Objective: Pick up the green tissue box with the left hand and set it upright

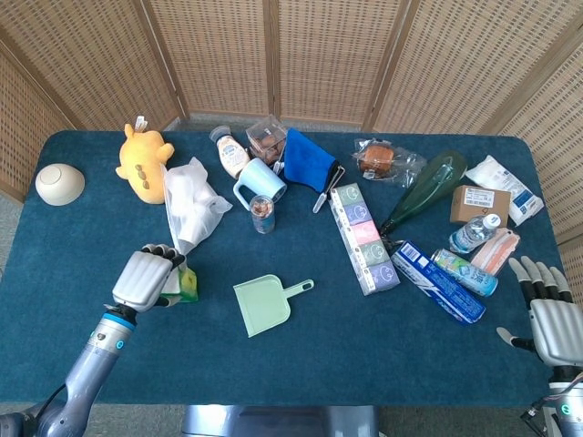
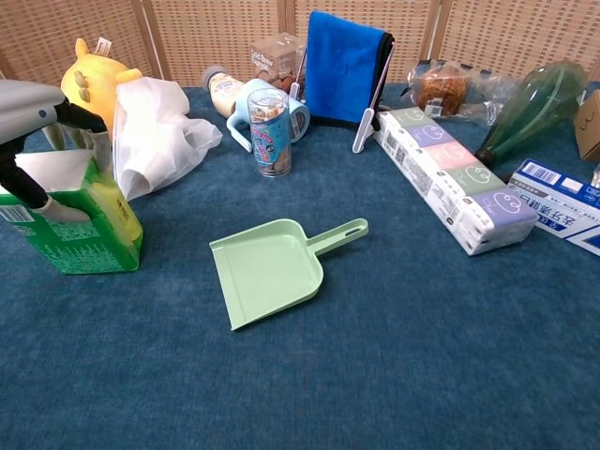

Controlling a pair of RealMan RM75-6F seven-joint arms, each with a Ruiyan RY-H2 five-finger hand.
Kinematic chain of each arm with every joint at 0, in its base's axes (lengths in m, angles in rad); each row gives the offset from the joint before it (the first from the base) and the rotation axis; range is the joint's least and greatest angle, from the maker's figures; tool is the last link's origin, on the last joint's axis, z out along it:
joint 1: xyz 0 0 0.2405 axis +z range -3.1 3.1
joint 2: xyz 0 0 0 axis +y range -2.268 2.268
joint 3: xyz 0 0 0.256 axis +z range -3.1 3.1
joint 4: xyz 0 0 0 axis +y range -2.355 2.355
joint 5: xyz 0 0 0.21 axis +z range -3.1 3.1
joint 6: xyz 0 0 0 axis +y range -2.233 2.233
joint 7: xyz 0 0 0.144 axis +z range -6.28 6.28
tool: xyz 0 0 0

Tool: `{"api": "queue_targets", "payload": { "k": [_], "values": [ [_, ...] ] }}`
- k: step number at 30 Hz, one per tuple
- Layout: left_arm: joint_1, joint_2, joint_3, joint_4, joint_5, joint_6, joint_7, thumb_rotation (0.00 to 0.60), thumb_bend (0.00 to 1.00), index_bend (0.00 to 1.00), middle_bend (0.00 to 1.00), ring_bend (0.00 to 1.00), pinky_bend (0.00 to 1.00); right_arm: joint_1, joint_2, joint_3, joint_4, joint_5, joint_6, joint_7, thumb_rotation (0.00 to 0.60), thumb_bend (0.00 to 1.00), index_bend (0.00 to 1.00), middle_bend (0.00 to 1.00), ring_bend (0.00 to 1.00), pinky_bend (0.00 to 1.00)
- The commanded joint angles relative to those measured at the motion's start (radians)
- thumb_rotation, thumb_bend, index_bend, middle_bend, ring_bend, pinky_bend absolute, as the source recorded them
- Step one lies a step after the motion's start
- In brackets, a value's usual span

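Observation:
The green tissue box lies at the table's left front; in the head view only the right edge of the green tissue box shows past my hand. My left hand covers it from above, with fingers curled over the far side. In the chest view the left hand grips the box's white top, thumb on the near face, and the box leans slightly. My right hand hovers open off the table's right front corner, holding nothing.
A green dustpan lies right of the box. Just behind it is a white plastic bag, with a yellow plush further back. A snack cup, a blue mug, a long tissue pack and other items fill the back and right.

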Motion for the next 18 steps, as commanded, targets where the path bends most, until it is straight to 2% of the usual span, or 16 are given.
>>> {"api": "queue_targets", "payload": {
  "k": [1,4,8,14,18],
  "values": [
    [0.002,0.002,0.003,0.003,0.002,0.007,-0.013,0.600,0.12,0.49,0.49,0.37,0.39,0.000,0.000,0.000,0.000,-0.001,0.002,-0.001,0.600,0.00,0.00,0.00,0.00,0.02],
    [0.009,0.008,0.009,-0.002,0.024,0.015,-0.067,0.600,0.12,0.50,0.50,0.39,0.41,0.000,0.000,0.000,0.000,0.000,0.001,0.004,0.600,0.00,0.00,0.00,0.00,0.02],
    [0.027,0.027,0.023,-0.010,0.093,0.036,-0.207,0.600,0.12,0.52,0.52,0.40,0.42,0.001,0.000,-0.001,0.001,0.001,-0.001,0.007,0.600,0.00,0.00,0.00,0.00,0.02],
    [0.076,0.037,0.065,0.044,0.294,0.162,-0.502,0.600,0.12,0.52,0.52,0.40,0.42,0.002,-0.003,-0.002,0.003,0.001,-0.002,0.002,0.600,0.00,0.00,0.00,0.00,0.02],
    [0.109,0.006,0.080,0.120,0.379,0.268,-0.634,0.600,0.12,0.52,0.52,0.40,0.42,0.003,-0.005,-0.003,0.003,0.002,-0.003,-0.003,0.600,0.00,0.00,0.00,0.00,0.02]
  ]
}}
